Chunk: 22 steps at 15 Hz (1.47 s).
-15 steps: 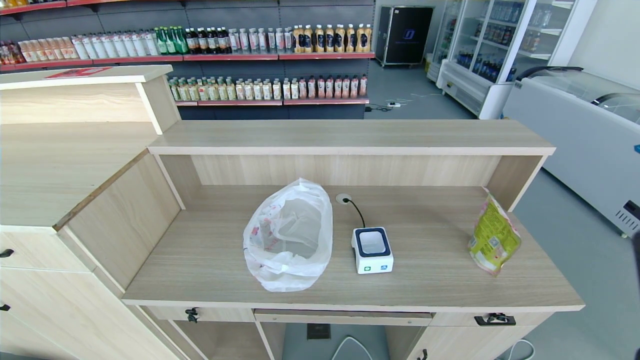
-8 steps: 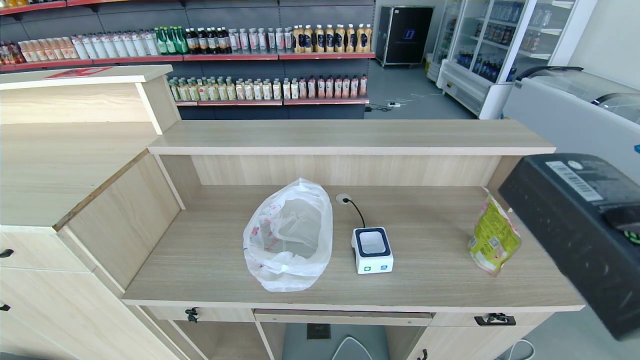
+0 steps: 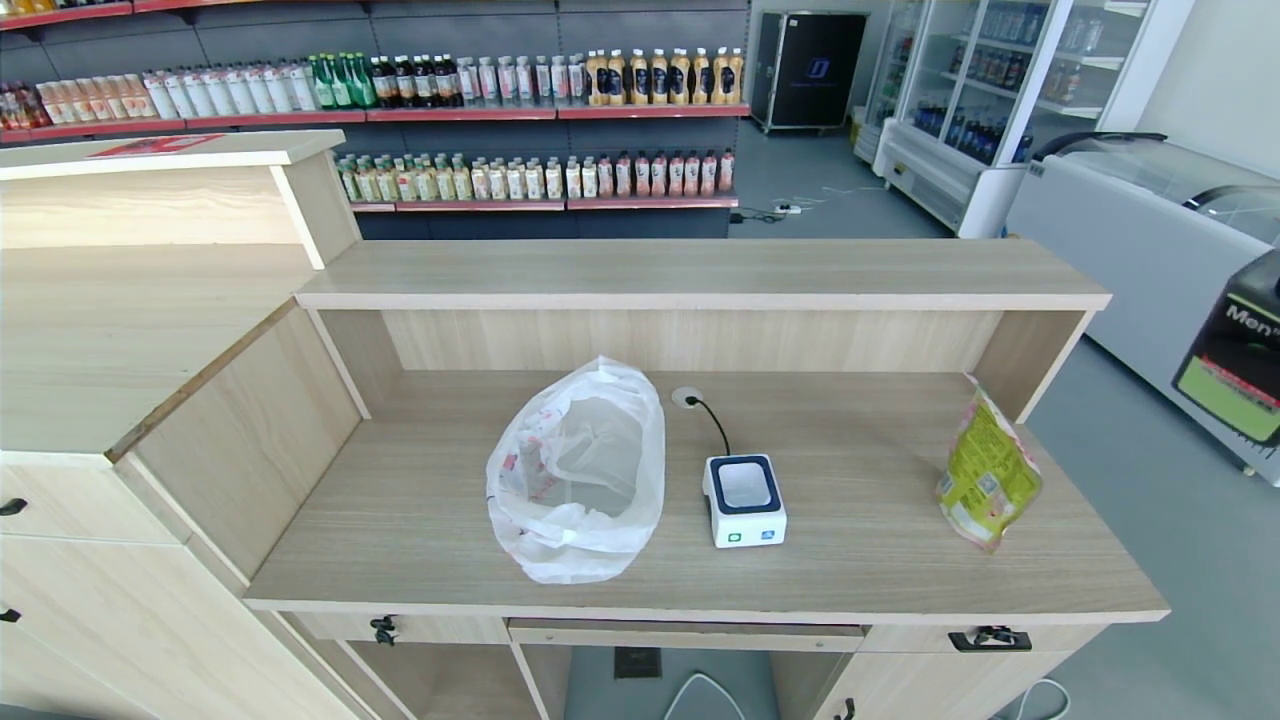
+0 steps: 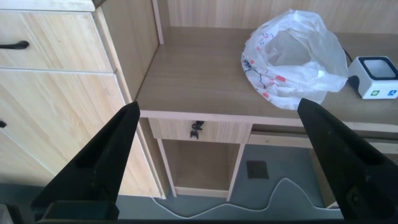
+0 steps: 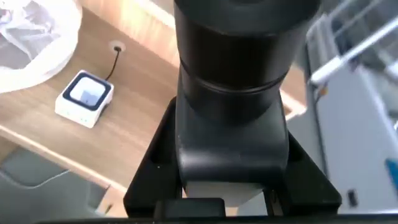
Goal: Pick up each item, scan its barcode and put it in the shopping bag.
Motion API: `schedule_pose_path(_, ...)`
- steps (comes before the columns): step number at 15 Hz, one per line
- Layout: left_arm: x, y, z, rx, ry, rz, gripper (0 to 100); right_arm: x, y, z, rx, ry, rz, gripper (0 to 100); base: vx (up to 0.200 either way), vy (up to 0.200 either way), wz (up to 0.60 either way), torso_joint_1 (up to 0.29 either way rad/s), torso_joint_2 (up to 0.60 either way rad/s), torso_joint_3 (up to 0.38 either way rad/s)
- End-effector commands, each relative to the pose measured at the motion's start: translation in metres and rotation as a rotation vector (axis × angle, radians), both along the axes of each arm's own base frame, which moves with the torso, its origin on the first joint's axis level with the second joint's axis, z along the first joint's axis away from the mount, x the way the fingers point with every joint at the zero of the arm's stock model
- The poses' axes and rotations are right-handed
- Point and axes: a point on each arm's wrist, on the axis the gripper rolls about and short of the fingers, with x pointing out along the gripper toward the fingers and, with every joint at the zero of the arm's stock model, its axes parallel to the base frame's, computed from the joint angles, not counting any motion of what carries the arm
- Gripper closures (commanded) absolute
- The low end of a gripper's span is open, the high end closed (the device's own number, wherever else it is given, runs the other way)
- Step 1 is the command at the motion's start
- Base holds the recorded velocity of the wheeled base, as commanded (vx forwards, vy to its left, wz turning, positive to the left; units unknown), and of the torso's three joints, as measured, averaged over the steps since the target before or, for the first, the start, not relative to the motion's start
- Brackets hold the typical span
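A white plastic shopping bag [image 3: 575, 470] lies open on the wooden counter [image 3: 850, 560], with a small white barcode scanner [image 3: 745, 498] just to its right. A green snack pouch [image 3: 988, 468] leans at the counter's right end. A black bottle [image 3: 1235, 350] with a green label hangs beyond the counter's right end. My right gripper [image 5: 230, 180] is shut on this black bottle [image 5: 230, 81], above and right of the scanner [image 5: 84, 98]. My left gripper [image 4: 217, 109] is open and holds nothing, above counter height in front of the counter's left end, with the bag [image 4: 292, 59] ahead.
A raised shelf [image 3: 700, 272] runs along the counter's back and a taller wooden unit [image 3: 150, 300] stands at its left. The scanner's cable [image 3: 712, 420] runs to a hole in the counter. A chest freezer [image 3: 1150, 230] stands on the right.
The black bottle came up at the right edge, swept large and close past the head camera, and now sits smaller and farther off to the right. Nothing on the counter moved.
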Motion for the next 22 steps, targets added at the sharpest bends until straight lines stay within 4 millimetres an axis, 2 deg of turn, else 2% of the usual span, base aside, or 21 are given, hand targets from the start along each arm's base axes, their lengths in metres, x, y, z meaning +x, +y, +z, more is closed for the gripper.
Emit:
schedule_pose_path(1,0.000,0.000,0.000,0.000,0.000,0.000,0,0.014,-0.022,-0.007,0.233,0.177,-0.368,100,0.000,0.000,0.00,0.000,0.00,0.000)
schedule_pose_path(2,0.000,0.000,0.000,0.000,0.000,0.000,0,0.017,-0.028,-0.018,0.280,0.212,-0.498,100,0.000,0.000,0.00,0.000,0.00,0.000)
schedule_pose_path(3,0.000,0.000,0.000,0.000,0.000,0.000,0,0.019,-0.030,-0.023,0.300,0.216,-0.557,100,0.000,0.000,0.00,0.000,0.00,0.000)
schedule_pose_path(8,0.000,0.000,0.000,0.000,0.000,0.000,0,0.032,-0.036,-0.032,0.358,0.245,-0.595,100,0.000,0.000,0.00,0.000,0.00,0.000)
schedule_pose_path(12,0.000,0.000,0.000,0.000,0.000,0.000,0,0.042,-0.023,-0.023,0.433,0.201,-0.389,100,0.000,0.000,0.60,0.002,0.00,0.004)
schedule_pose_path(15,0.000,0.000,0.000,0.000,0.000,0.000,0,0.068,-0.020,-0.019,0.501,0.249,-0.309,100,0.000,0.000,0.60,0.010,0.00,0.002)
schedule_pose_path(16,0.000,0.000,0.000,0.000,0.000,0.000,0,0.074,-0.020,-0.021,0.526,0.265,-0.310,100,0.000,0.000,0.60,-0.002,-0.01,0.007)
schedule_pose_path(19,0.000,0.000,0.000,0.000,0.000,0.000,0,0.072,-0.022,-0.037,0.634,0.367,-0.100,100,0.000,0.000,0.00,0.000,0.00,0.000)
schedule_pose_path(21,0.000,0.000,0.000,0.000,0.000,0.000,0,0.071,-0.022,-0.042,0.659,0.355,-0.010,100,0.000,0.000,0.00,0.000,0.00,0.000)
schedule_pose_path(22,0.000,0.000,0.000,0.000,0.000,0.000,0,0.071,-0.025,-0.051,0.670,0.348,0.059,100,0.000,0.000,0.00,0.000,0.00,0.000)
